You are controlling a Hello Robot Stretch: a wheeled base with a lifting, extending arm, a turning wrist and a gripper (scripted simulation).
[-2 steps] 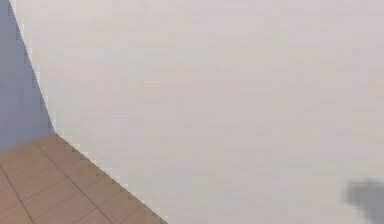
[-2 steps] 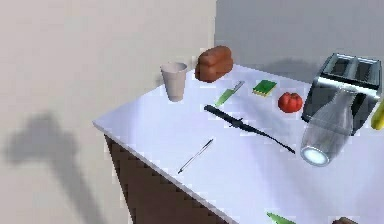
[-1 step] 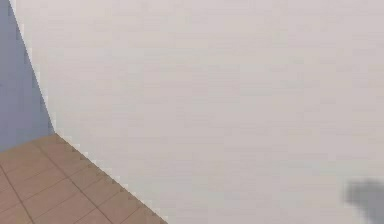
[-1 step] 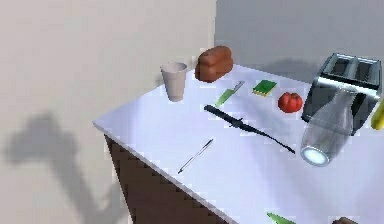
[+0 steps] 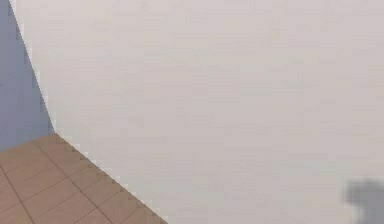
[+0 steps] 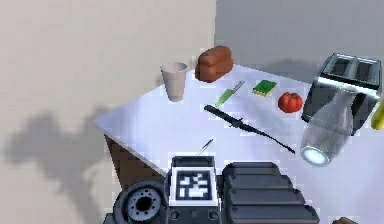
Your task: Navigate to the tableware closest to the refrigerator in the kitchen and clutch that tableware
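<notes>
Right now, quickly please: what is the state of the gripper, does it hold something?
Gripper: I cannot tell whether it holds anything; its far end is not clear, low by the near edge of the table.

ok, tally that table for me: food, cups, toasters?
Food: 3, loaf, red fruit and yellow fruit
Cups: 1, cup
Toasters: 1, toaster
Total: 5
</notes>
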